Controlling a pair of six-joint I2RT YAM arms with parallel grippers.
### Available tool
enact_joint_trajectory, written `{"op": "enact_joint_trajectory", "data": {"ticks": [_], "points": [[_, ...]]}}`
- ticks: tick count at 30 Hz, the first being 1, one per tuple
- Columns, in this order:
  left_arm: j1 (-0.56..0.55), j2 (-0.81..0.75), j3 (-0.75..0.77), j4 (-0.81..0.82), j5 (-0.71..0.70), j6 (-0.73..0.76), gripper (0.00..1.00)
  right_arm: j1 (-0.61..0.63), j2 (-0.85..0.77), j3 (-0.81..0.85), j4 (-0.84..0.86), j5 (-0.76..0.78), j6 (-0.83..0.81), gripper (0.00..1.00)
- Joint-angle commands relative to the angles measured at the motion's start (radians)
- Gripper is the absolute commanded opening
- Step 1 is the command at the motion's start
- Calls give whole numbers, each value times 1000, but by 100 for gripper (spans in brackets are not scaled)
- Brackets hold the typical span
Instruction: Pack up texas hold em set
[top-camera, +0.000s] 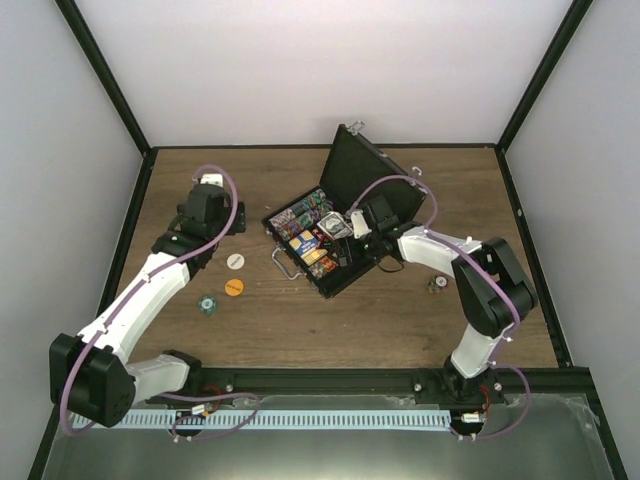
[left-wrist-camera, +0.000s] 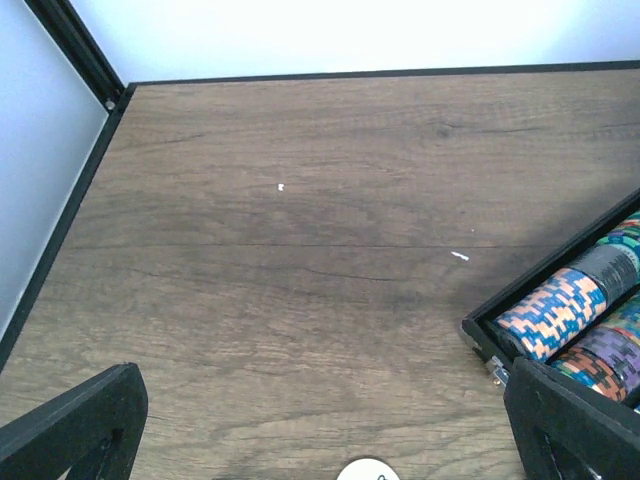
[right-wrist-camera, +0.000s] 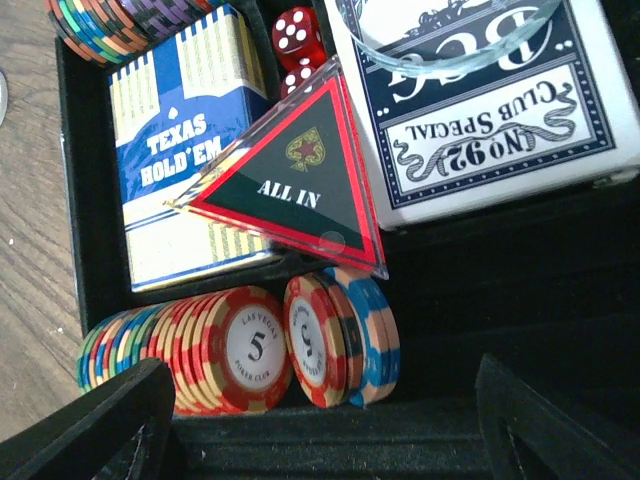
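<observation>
Since the triangle marker (right-wrist-camera: 290, 190) lies tilted across the card box (right-wrist-camera: 185, 120), the case lid (top-camera: 366, 172) may jam; left gripper (left-wrist-camera: 325, 410) and right gripper (right-wrist-camera: 325, 400) both have fingers apart, empty.

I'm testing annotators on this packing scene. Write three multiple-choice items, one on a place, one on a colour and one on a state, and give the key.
1. Where does the orange button lie relative to the case?
A) inside it
B) on the table, to its left
C) on top of it

2. What colour are the dice in the case?
A) red
B) green
C) black

3. How does the lid stand?
A) shut and latched
B) open, raised at the back
C) taken off, lying flat

Key:
1 B: the top view shows it on bare wood near the white button.
2 A: the right wrist view shows red dice with white pips.
3 B: the lid stands up behind the open tray.
</observation>
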Motion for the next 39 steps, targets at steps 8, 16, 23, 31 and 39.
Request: {"op": "enact_joint_trajectory", "data": {"ticks": [8,16,23,31,39], "points": [[5,-30,-19,70,-14,64,100,-1,99,107,-24,-61,-62,84],[7,-22,-20,74,-6,64,100,21,109,116,-46,-121,-85,84],[6,-3,-17,71,-8,64,100,50,112,146,-73,-148,-105,84],[8,8,-17,71,4,59,100,98,123,165,-98,-131,-105,84],[8,14,-14,66,20,55,100,120,134,176,-114,-98,-98,84]]}}
